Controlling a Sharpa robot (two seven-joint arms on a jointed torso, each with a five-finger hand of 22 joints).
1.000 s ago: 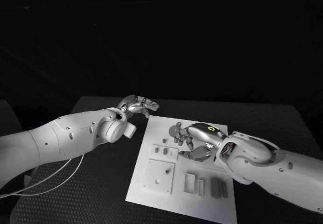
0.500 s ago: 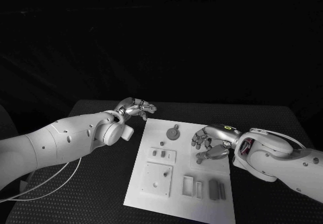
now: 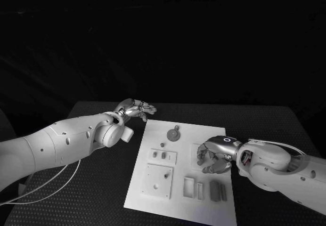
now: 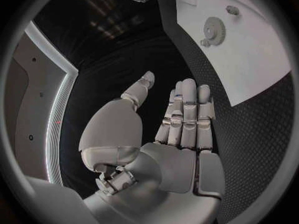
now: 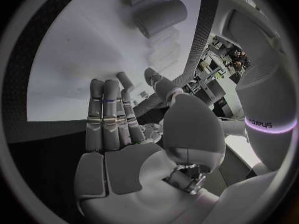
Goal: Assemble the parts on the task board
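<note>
head view: white task board (image 3: 216,207) lying mid-table, gear-shaped part (image 3: 175,135) near its far edge, small parts (image 3: 218,190) in recesses toward its near edge. right hand (image 3: 215,155) poised over the board's right side, fingers loosely curled, grasping nothing. left hand (image 3: 136,109) just off the board's far left corner, fingers straight and together, released, empty.
</note>
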